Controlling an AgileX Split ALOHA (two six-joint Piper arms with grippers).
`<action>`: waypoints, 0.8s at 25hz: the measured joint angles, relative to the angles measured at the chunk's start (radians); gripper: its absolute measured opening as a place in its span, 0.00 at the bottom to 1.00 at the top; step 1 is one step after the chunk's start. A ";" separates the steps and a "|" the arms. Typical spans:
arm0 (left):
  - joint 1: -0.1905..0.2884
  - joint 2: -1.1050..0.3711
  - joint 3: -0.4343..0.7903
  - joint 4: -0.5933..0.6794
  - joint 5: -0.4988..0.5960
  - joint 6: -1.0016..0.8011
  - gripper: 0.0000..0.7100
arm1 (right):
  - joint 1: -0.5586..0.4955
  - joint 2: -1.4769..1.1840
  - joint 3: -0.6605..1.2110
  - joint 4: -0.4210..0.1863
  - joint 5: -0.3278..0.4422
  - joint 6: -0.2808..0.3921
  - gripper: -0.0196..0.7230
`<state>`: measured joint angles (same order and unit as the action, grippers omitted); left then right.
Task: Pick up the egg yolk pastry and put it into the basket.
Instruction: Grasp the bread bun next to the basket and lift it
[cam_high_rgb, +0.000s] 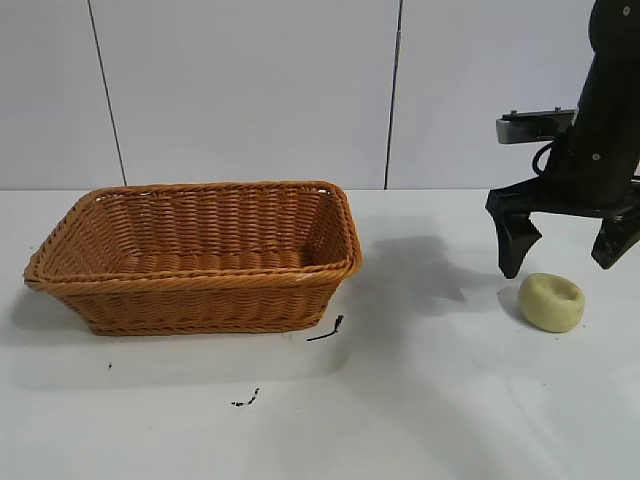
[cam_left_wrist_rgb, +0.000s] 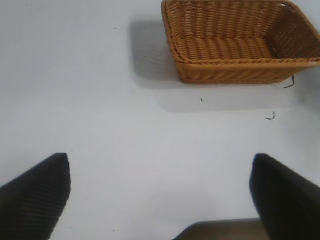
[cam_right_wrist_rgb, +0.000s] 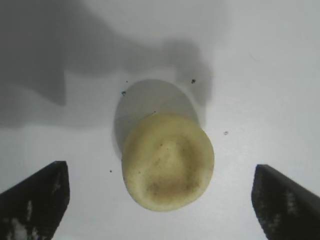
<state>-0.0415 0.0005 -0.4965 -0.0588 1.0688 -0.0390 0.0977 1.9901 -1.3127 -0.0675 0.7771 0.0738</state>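
One basket (cam_high_rgb: 195, 255) sat on the white table (cam_high_rgb: 430, 400), toward the left half of the exterior view: a rectangular woven wicker container, orange-brown, with flared sides and a braided rim. Its inside showed only bare weave, in the exterior view and in the left wrist view (cam_left_wrist_rgb: 240, 42) alike. No writing or label could be read on the basket, on the pastry or on the arm.

Well apart from the basket, near the table's right side in the exterior view, lay the egg yolk pastry (cam_high_rgb: 551, 301), a small pale yellow-green puck with a dimpled top, resting directly on the table. The right gripper (cam_high_rgb: 565, 245) hung just above and slightly behind it, its two black fingers spread wide and clear of the pastry. In the right wrist view the pastry (cam_right_wrist_rgb: 168, 161) lay between the two fingertips (cam_right_wrist_rgb: 35, 200) with open table on both sides, touching neither.

The left gripper (cam_left_wrist_rgb: 160, 200) appeared only in its own wrist view, released, fingers wide apart over bare table, with the basket some way off from it.

Between basket and pastry stretched a broad strip of open table crossed only by the arm's shadow. A few small dark specks (cam_high_rgb: 326, 331) lay on the table just in front of the basket's near right corner. A pale panelled wall (cam_high_rgb: 250, 90) stood behind the table.
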 joint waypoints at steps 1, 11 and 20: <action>0.000 0.000 0.000 0.000 0.000 0.000 0.98 | -0.006 0.003 -0.001 0.000 -0.001 0.001 0.95; 0.000 0.000 0.000 0.000 0.000 0.000 0.98 | -0.016 0.076 -0.001 0.001 -0.030 0.000 0.95; 0.000 0.000 0.000 0.000 0.000 0.000 0.98 | -0.016 0.079 -0.001 0.057 -0.025 -0.035 0.84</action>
<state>-0.0415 0.0005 -0.4965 -0.0588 1.0688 -0.0390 0.0812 2.0691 -1.3135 -0.0102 0.7525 0.0388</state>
